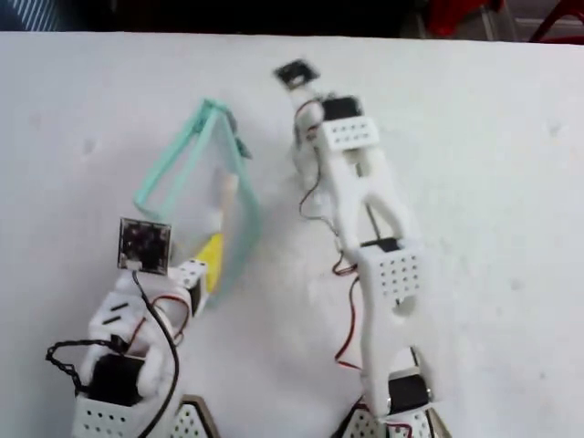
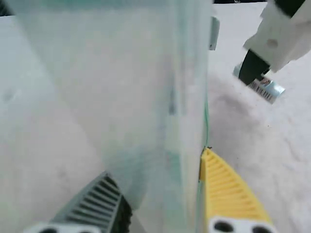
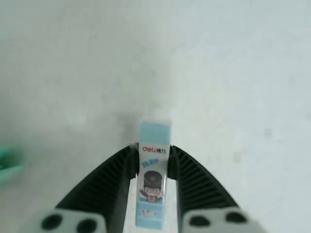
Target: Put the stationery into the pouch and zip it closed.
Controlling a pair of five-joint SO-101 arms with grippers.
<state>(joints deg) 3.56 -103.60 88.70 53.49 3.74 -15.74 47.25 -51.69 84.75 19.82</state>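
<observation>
A clear pouch (image 1: pixel 196 182) with teal edges stands propped up on the white table, its teal rim spread apart at the top. My left gripper (image 1: pixel 212 251) is shut on its near end; the pouch wall (image 2: pixel 146 121) runs between the grey finger (image 2: pixel 95 206) and the yellow finger (image 2: pixel 228 194). A pale stick-like thing (image 1: pixel 224 193) shows through the wall. My right gripper (image 3: pixel 153 151) is shut on a light blue eraser (image 3: pixel 154 170) with a printed sleeve. It hangs just above the table, to the right of the pouch's far end, as the right gripper (image 2: pixel 252 68) and eraser (image 2: pixel 262 88) show from the left wrist.
The right arm (image 1: pixel 379 246) stretches up the middle of the white table (image 1: pixel 474 164), with red wires along it. A dark zip pull (image 1: pixel 239 141) sits at the pouch's far corner. Bare table lies to the right and left of both arms.
</observation>
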